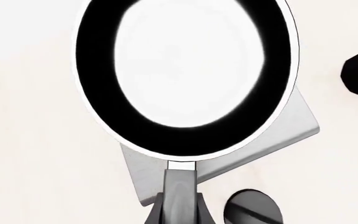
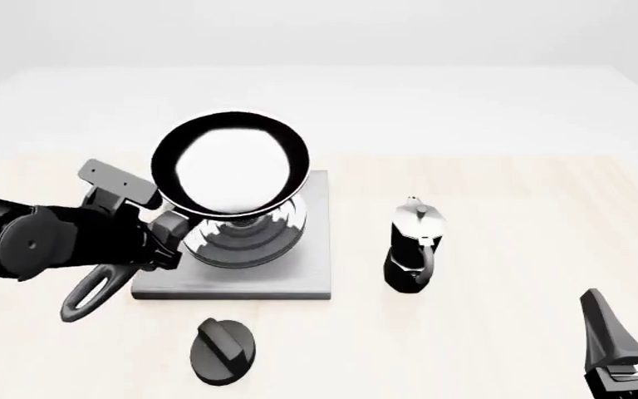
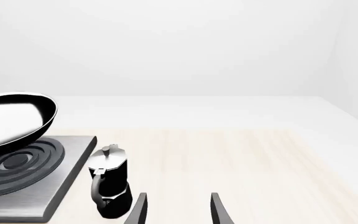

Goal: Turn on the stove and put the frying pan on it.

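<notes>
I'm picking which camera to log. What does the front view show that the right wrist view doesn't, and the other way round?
Only the front view shows the knob, the left gripper shut on the frying pan handle, and the handle's loop end. Only the right wrist view shows, side on, the gap between pan and burner rings. Both show the pan held above the stove, the moka pot and the open right gripper.

Burner rings (image 2: pixel 255 237) lie unobstructed beneath the raised frying pan (image 2: pixel 230 164); moka pot (image 2: pixel 412 247) stands just beside the stove (image 2: pixel 296 274), right side.
</notes>
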Motion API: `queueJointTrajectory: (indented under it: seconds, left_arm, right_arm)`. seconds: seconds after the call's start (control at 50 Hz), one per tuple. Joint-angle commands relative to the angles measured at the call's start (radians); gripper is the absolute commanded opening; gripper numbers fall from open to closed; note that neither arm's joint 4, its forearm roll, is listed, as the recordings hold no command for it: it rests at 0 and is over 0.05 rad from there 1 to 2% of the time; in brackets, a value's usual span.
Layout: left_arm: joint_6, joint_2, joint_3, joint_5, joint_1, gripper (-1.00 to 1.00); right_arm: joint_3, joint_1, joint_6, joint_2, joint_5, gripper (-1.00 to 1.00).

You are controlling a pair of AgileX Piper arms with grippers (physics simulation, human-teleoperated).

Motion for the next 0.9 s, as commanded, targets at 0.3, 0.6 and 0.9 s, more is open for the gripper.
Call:
queueJointTrajectory:
  seconds: [0.3,0.6,0.9]
  left_arm:
    - [-0.02,0.078,0.056,-0.146,-0.02,-1.0]
    - [-0.029,0.116,0.064,-0.172,-0.022,-1.0]
    - [-0.037,0.13,0.054,-0.173,-0.016,-1.0]
  right_arm:
    - [0.0,0.0,0.0,0.001,0.0,1.0]
    - [0.0,0.0,0.0,0.0,0.0,1.0]
    - [0.0,0.0,0.0,0.0,0.0,1.0]
